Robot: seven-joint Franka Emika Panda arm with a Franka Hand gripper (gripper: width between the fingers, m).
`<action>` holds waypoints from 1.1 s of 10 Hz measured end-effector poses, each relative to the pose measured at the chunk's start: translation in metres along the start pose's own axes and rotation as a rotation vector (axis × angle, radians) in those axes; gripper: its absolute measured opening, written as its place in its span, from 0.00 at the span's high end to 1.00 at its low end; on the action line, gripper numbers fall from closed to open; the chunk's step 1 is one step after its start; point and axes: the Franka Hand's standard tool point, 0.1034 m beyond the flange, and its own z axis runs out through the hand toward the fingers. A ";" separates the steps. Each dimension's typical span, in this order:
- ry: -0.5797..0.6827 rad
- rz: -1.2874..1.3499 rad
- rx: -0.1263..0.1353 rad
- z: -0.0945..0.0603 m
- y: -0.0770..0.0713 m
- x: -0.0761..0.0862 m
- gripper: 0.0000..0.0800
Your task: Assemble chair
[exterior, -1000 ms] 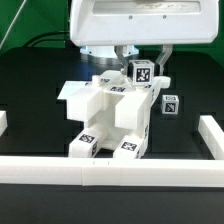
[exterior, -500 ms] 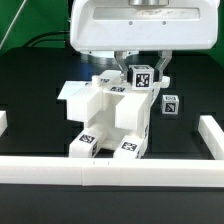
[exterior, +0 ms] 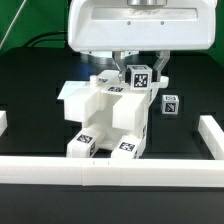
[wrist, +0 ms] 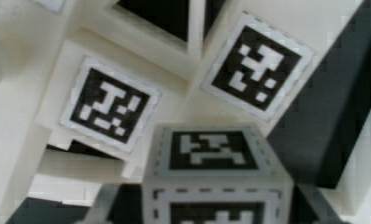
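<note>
In the exterior view we see the chair [exterior: 108, 115] mostly joined on the tabletop [exterior: 35, 70], the gripper [exterior: 142, 66] clamped on a small cube [exterior: 141, 76] at its back and a spare cube [exterior: 171, 103] left loose nearby; the wrist view shows the small cube [wrist: 208, 160] against the chair's tagged faces.

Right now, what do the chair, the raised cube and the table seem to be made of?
Chair: probably hard plastic, matte white; thick blocky walls, even colour. Raised cube: seemingly the same plastic; its black-and-white tags look printed or stuck on. Table: matte black surface, material unclear.
</note>
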 end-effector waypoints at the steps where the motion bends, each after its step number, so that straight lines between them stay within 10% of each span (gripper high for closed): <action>1: 0.000 0.009 0.000 0.000 0.000 0.000 0.64; 11: 0.000 0.546 0.010 0.000 -0.001 0.000 0.64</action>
